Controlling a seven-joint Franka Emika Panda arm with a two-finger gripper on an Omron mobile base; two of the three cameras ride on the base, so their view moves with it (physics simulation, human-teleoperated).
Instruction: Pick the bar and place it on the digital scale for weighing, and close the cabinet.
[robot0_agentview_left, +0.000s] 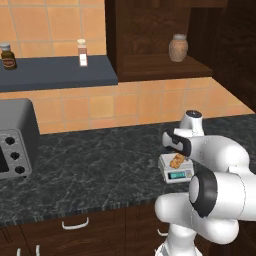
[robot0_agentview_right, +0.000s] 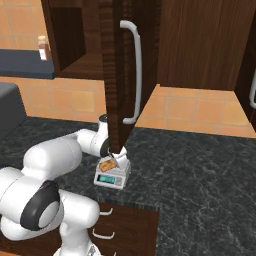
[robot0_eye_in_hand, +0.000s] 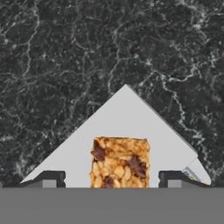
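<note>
- One bar (robot0_eye_in_hand: 120, 162), tan-orange and lumpy with dark bits, lies flat on the platform of the digital scale (robot0_agentview_left: 175, 170); also seen in the left base view (robot0_agentview_left: 177, 161) and the right base view (robot0_agentview_right: 106, 164).
- Bar covers only a small part of the light grey platform (robot0_eye_in_hand: 124, 118).
- Gripper (robot0_eye_in_hand: 113, 178) sits directly above the bar, jaws spread, one dark fingertip (robot0_eye_in_hand: 50, 178) on each side of the bar with platform showing in the gaps; released, not touching the bar.
- Scale stands on the dark marbled table (robot0_agentview_left: 90, 165), near its front edge; teal display faces the near side (robot0_agentview_right: 106, 178).
- Cabinet (robot0_agentview_right: 117, 75) above the table is open: its dark brown door swings out toward the near side, long silver handle (robot0_agentview_right: 134, 70) vertical, lower door edge hanging just over the scale in the right base view.
- Inside the open cabinet, a rounded brown clay jar (robot0_agentview_left: 178, 47) stands on the shelf.
- Left of the cabinet, a dark blue-grey shelf (robot0_agentview_left: 55, 72) carries a small white-labelled bottle (robot0_agentview_left: 82, 53) and a dark jar (robot0_agentview_left: 7, 56) at far left.
- Grey toaster oven (robot0_agentview_left: 15, 140) stands on the table at far left, well apart from the scale.
- Drawers with curved pale handles (robot0_agentview_left: 75, 223) below the table edge.
</note>
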